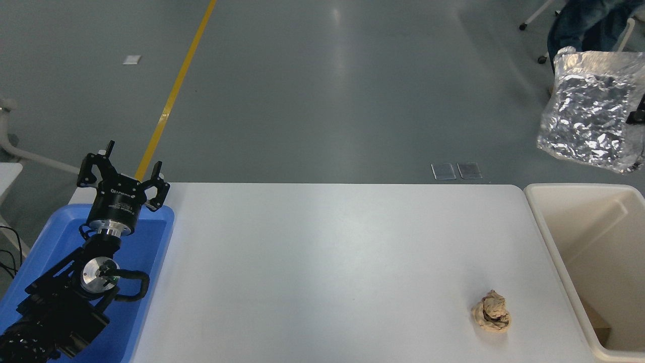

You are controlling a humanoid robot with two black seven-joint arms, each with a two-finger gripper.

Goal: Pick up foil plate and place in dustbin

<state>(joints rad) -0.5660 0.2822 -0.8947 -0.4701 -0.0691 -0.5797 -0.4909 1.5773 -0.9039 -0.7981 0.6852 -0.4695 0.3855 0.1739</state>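
Note:
The foil plate (587, 111), shiny and crinkled, hangs tilted in the air at the upper right, above and beyond the far end of the dustbin (599, 237). Only a black sliver of my right gripper (638, 113) shows at the picture's right edge, shut on the plate's right rim. The cream dustbin stands against the table's right end, with a brown scrap low inside it. My left gripper (132, 161) is parked open at the lower left, above the blue tray.
A crumpled tan paper wad (492, 312) lies on the white table (322, 262) near the dustbin. A blue tray (153, 242) sits at the table's left end. A person's legs (587, 15) and a wheeled chair base are at the top right.

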